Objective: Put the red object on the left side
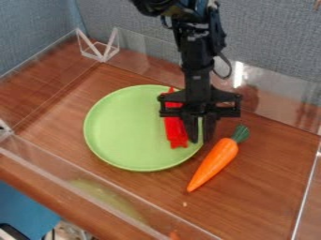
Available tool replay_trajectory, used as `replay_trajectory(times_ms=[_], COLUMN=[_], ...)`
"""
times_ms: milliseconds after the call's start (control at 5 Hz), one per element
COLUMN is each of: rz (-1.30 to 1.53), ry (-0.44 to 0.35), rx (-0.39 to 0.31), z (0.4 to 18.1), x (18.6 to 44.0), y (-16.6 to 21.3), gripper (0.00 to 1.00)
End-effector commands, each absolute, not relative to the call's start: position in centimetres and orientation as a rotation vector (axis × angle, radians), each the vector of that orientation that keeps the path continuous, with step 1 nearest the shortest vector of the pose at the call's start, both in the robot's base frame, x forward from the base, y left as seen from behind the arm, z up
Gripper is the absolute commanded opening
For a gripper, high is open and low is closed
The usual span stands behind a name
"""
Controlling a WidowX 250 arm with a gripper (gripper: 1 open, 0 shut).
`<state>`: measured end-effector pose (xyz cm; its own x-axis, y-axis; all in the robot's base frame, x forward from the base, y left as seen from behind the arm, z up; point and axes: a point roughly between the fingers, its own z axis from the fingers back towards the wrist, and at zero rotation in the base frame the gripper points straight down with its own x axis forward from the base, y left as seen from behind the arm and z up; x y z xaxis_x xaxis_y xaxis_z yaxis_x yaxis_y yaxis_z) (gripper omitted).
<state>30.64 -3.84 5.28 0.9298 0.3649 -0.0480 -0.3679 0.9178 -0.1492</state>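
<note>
There is only one view. The camera stands high, in front of the wooden surface (75, 103), and looks down on it at an angle, at middle distance. The surface runs diagonally from the upper left to the lower right of the frame. The arm enters from the top centre, and its upper part is cut by the frame edge.
</note>
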Motion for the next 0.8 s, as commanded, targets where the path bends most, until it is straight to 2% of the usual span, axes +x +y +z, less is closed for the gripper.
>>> replay_trajectory(times_ms=[0, 200, 400, 600], rz=[0.401, 0.407, 0.415, 0.421], ry=[-0.036, -0.035, -0.038, -0.037], rx=[-0.175, -0.18, -0.187, -0.185], z=[6.55, 6.15, 6.05, 5.84], x=[31.98, 32.18, 32.39, 32.46], y=[-3.2, -3.42, -3.42, -3.43], gripper=[0.0, 1.0, 1.0, 0.0])
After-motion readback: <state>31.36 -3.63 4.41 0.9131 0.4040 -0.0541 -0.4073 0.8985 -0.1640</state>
